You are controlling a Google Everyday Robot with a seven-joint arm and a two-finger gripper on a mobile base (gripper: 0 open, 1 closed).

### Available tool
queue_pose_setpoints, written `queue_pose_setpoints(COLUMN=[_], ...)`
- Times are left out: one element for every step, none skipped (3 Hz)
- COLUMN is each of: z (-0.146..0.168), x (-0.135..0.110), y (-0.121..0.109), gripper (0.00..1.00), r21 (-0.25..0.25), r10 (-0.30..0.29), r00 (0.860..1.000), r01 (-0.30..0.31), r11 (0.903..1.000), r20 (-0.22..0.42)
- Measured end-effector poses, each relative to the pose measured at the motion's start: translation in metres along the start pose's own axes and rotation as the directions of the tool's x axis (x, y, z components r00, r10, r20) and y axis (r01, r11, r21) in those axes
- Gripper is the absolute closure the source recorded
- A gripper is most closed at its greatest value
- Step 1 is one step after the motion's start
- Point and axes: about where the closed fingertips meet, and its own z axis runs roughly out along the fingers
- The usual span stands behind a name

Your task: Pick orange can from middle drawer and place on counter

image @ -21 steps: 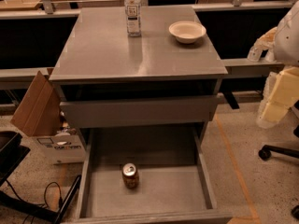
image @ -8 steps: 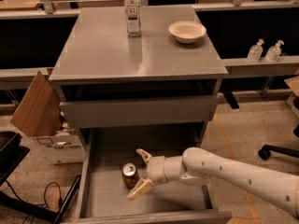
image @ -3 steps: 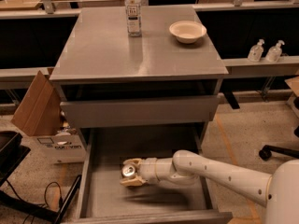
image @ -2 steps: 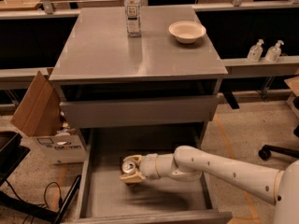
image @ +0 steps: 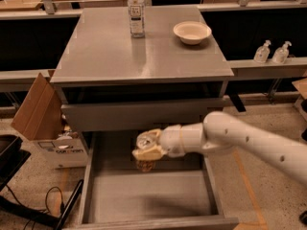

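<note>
My gripper [image: 146, 150] is shut on the orange can [image: 145, 143] and holds it up above the floor of the open middle drawer [image: 148, 195]. The can's silver top faces up and its orange-brown body shows just below the cream fingers [image: 148, 152]. My white arm reaches in from the right. The glossy grey counter [image: 105, 51] lies above and behind the can, over the shallower drawer front [image: 144, 114].
A clear plastic bottle [image: 136, 11] and a cream bowl [image: 192, 31] stand at the back of the counter. A cardboard box [image: 41, 114] leans at the left of the cabinet. Two pump bottles [image: 271, 51] sit on a ledge at the right.
My gripper closed on the can on the drawer floor and has lifted it up and toward the back of the drawer.
</note>
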Motion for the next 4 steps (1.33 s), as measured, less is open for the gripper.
queue_pose_setpoints(z=[-0.064, -0.104, -0.103, -0.078], x=[-0.082, -0.171, -0.287, -0.341], y=[-0.006, -0.011, -0.023, -0.047], gripper=[1.0, 1.0, 1.0, 1.0], r21=[0.006, -0.003, 0.023, 0.084], r10=[0.026, 0.031, 0.03, 0.035], r00=[1.0, 0.999, 0.999, 0.997], r01=[-0.026, -0.031, -0.031, -0.041], r11=[0.9997, 0.9995, 0.9993, 0.9956], r20=[-0.016, -0.023, 0.016, 0.072])
